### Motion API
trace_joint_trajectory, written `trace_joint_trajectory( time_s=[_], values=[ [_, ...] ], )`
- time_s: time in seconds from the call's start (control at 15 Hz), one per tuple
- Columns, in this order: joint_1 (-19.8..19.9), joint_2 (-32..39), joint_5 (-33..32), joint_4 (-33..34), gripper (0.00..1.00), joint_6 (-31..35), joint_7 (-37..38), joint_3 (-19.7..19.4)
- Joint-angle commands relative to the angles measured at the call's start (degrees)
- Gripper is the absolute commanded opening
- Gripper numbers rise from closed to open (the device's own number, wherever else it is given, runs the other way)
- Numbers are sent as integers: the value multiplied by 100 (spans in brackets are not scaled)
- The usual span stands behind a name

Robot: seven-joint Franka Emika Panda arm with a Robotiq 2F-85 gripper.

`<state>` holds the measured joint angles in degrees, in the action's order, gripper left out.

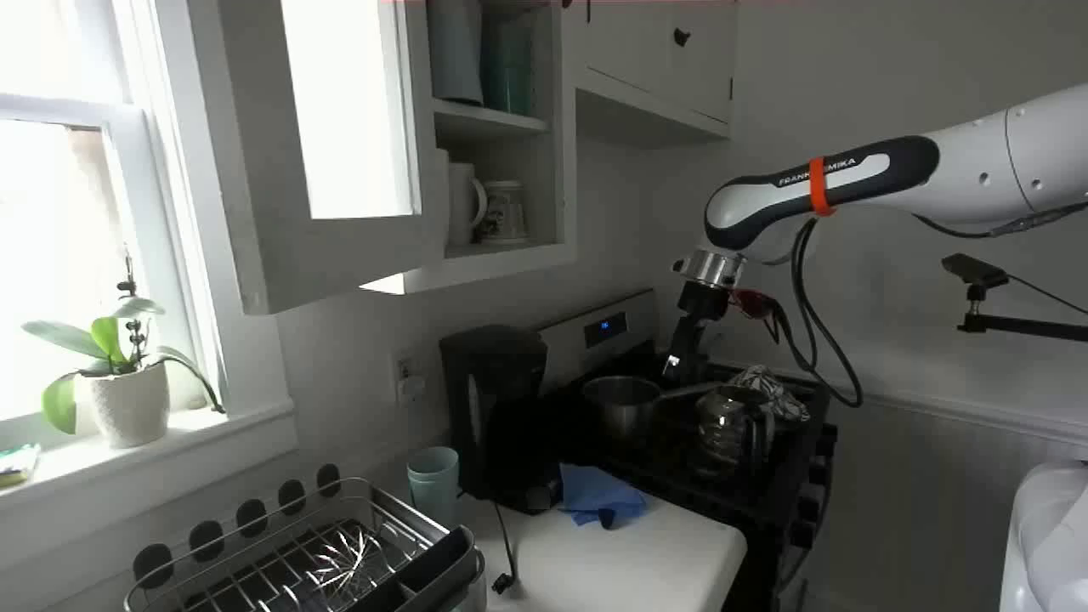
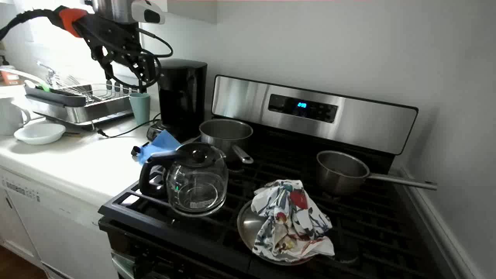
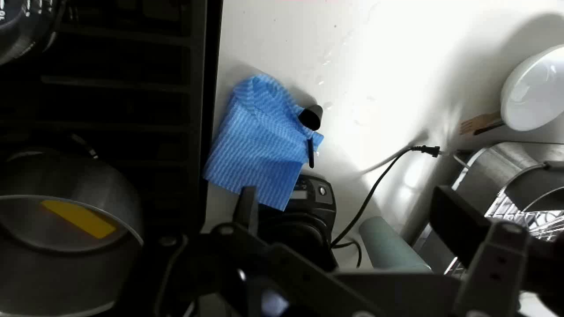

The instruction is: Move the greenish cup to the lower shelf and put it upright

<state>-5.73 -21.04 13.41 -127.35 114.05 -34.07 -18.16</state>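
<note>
The greenish cup (image 1: 434,489) stands upright on the counter between the coffee maker and the dish rack. A second rim line shows below its rim in this exterior view; I cannot tell if two cups are nested. It also shows in an exterior view (image 2: 140,107) and in the wrist view (image 3: 390,244), partly behind the gripper body. My gripper (image 3: 346,198) is open and empty, above the counter and stove area, apart from the cup. It also shows in both exterior views (image 1: 677,367) (image 2: 127,81). The lower shelf (image 1: 484,250) of the open cupboard holds a white mug and a patterned mug.
A black coffee maker (image 1: 493,408) stands beside the cup. The dish rack (image 1: 374,544) is on its other side. A blue cloth (image 3: 264,141) and a power cord (image 3: 374,189) lie nearby. A glass carafe (image 2: 197,182) and pots (image 2: 226,133) stand on the stove. The cupboard door (image 1: 331,246) hangs open.
</note>
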Motion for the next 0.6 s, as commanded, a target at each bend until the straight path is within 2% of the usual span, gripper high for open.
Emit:
trace_joint_trajectory(
  time_s=[0.0,0.33,0.53],
  values=[
    [238,32,90,13,100,-28,-69,205],
    [214,5,139,15,100,-42,-115,198],
    [238,-180,52,115,100,-57,61,442]
  ],
)
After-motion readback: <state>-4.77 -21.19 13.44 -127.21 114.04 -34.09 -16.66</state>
